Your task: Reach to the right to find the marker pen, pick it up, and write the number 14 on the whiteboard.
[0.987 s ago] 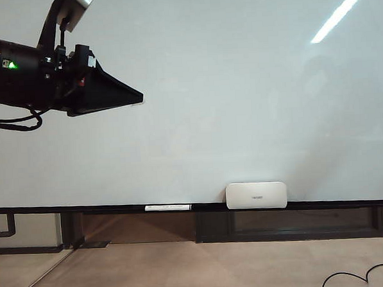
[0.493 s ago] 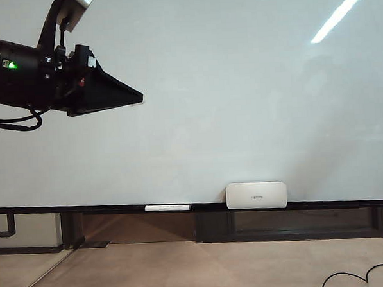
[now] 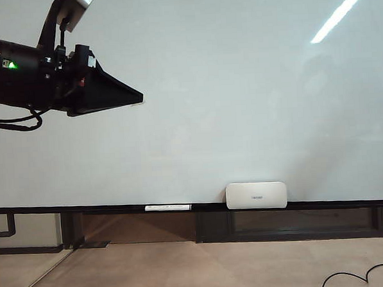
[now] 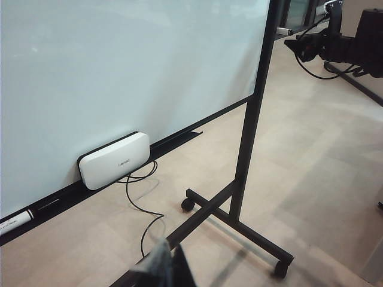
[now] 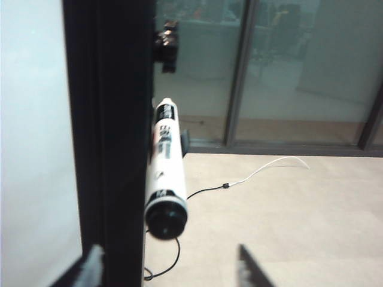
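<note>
The whiteboard (image 3: pixel 241 102) fills the exterior view, glossy and pale, and no number 14 is in view on it. In the right wrist view a white marker pen (image 5: pixel 166 173) with a black end lies along the board's black side post (image 5: pixel 111 131). My right gripper (image 5: pixel 169 249) is open, its fingers spread wide to either side just short of the pen's black end, with nothing between them. It is outside the exterior view. My left gripper (image 3: pixel 139 95) hangs high at the left in front of the board, its black fingers shut to a point with nothing seen in them.
A white rounded box (image 3: pixel 256 195) and a capped white marker (image 3: pixel 168 208) rest on the black bottom rail (image 3: pixel 336 204). The board's wheeled stand (image 4: pixel 239 221) and a loose cable (image 4: pixel 143 209) are on the floor. Glass walls stand beyond the post.
</note>
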Action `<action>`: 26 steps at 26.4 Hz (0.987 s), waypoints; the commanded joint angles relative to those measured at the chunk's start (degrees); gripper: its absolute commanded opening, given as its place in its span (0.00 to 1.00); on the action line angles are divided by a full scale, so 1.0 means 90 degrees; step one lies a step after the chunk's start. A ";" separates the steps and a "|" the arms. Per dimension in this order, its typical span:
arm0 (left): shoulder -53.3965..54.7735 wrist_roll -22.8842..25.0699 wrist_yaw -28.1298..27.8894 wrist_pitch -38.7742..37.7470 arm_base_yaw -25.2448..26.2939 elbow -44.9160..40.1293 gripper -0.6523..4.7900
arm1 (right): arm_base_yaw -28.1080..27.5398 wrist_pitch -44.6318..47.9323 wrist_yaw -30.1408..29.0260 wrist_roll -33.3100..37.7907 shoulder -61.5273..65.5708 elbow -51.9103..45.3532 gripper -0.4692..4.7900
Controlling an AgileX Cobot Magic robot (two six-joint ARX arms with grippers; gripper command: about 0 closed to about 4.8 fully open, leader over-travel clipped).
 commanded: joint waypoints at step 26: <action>0.0000 0.0002 0.0027 -0.0257 -0.0010 0.0019 0.11 | 0.0311 0.0304 0.0838 -0.0085 0.0029 0.0270 0.60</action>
